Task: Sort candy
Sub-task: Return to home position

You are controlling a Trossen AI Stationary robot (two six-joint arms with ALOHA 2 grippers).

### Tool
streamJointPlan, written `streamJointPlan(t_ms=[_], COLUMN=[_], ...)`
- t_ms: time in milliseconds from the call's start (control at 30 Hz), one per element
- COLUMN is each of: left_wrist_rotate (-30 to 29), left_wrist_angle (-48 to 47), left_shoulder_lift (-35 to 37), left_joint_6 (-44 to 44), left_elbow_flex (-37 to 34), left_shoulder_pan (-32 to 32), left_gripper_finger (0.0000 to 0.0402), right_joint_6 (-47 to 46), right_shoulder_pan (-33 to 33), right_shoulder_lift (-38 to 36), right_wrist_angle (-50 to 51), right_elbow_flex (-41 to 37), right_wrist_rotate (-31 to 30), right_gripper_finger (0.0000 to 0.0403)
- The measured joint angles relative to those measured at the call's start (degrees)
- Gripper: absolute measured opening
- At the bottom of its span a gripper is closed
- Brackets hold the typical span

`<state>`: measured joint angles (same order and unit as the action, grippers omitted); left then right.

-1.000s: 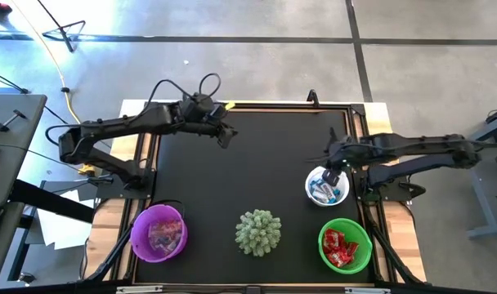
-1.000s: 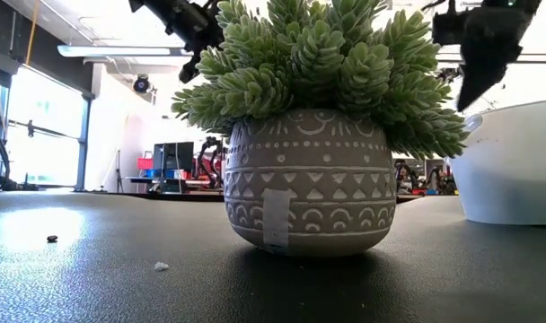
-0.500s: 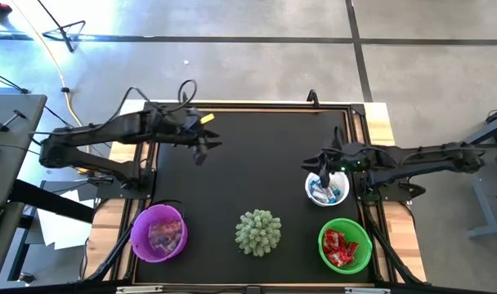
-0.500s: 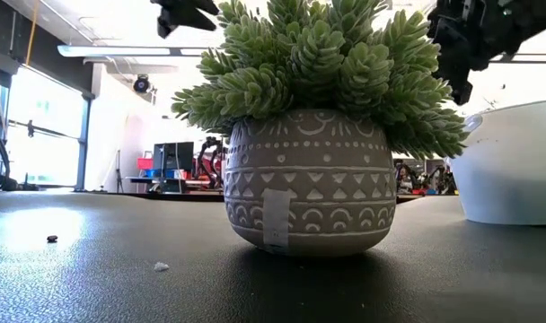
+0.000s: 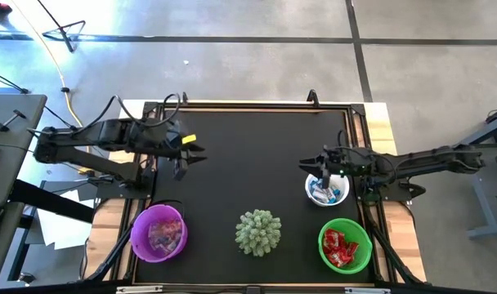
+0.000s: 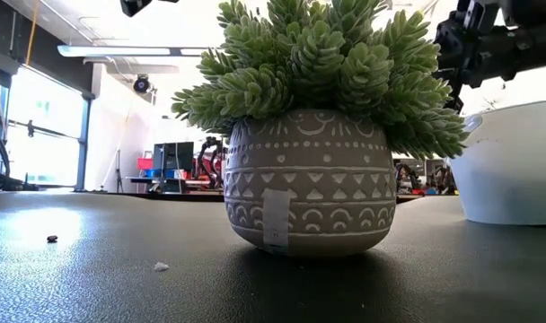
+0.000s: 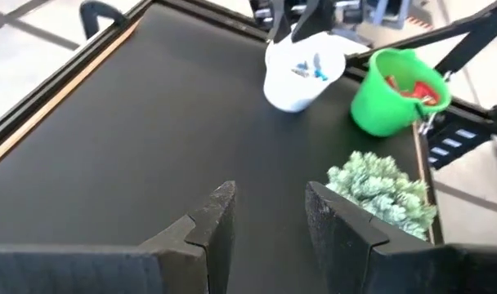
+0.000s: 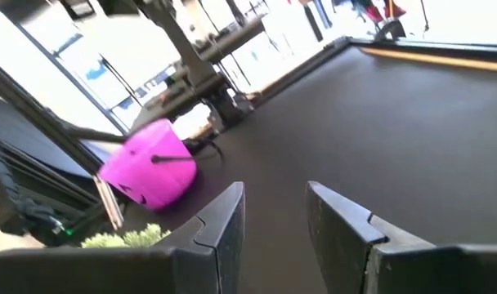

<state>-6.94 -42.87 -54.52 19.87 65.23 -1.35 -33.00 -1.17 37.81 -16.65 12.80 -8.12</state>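
The candy lies sorted in three bowls. Blue-and-white pieces (image 5: 324, 193) fill the white bowl (image 5: 340, 181), red ones (image 5: 338, 247) the green bowl (image 5: 364, 245), and pinkish ones (image 5: 160, 235) the purple bowl (image 5: 137, 233). My left gripper (image 5: 189, 158) hangs open above the table's left part, with nothing between its fingers (image 7: 220, 214). My right gripper (image 5: 312, 167) is open and lies nearly level. It points toward the table's left, just beyond the white bowl's far-left rim, and is empty in its wrist view (image 8: 273, 216).
A spiky pale-green plant (image 5: 258, 231) in a patterned grey pot (image 6: 309, 184) stands near the front edge, between the purple and green bowls. The black mat (image 5: 248, 163) lies bare between the two grippers. A raised black frame (image 5: 248, 104) rims the table.
My left gripper has drawn back from the far middle toward the table's left edge and a little nearer, rising as it went. My right gripper has tipped up from pointing down into the white bowl until it lies nearly level, pointing left.
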Motion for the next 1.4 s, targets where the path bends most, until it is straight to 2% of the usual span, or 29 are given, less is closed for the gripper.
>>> streamJointPlan(t_ms=[333, 633, 833, 933, 1067, 1400], left_wrist_rotate=[-9.1, -14.0, -14.6, -14.6, -14.6, -15.9], left_wrist_angle=[-2.4, -2.3, -2.3, -2.3, -2.3, -2.2], left_shoulder_lift=[0.0, 0.0, 0.0, 0.0, 0.0, 0.0], left_joint_6=[5.4, 7.6, 9.0, 10.1, 10.6, 11.6], left_elbow_flex=[0.0, 0.0, 0.0, 0.0, 0.0, 0.0], left_shoulder_pan=[-3.1, -3.2, -3.2, -3.2, -3.2, -3.2], left_gripper_finger=[0.0131, 0.0131, 0.0131, 0.0131, 0.0131, 0.0131], right_joint_6=[0.3, 1.9, -0.6, -4.1, -2.1, 0.5], right_shoulder_pan=[0.0, 0.0, 0.0, 0.0, 0.0, 0.0], right_shoulder_lift=[0.0, 0.1, 0.1, 0.1, 0.1, 0.1], right_wrist_angle=[-25.7, -23.6, -20.2, -20.3, -18.3, -17.8], right_elbow_flex=[-12.0, -12.2, -12.2, -12.2, -12.2, -12.2], right_wrist_rotate=[0.0, 2.2, 2.1, -0.7, -5.1, -5.2], right_gripper_finger=[0.0126, 0.0126, 0.0126, 0.0126, 0.0126, 0.0126])
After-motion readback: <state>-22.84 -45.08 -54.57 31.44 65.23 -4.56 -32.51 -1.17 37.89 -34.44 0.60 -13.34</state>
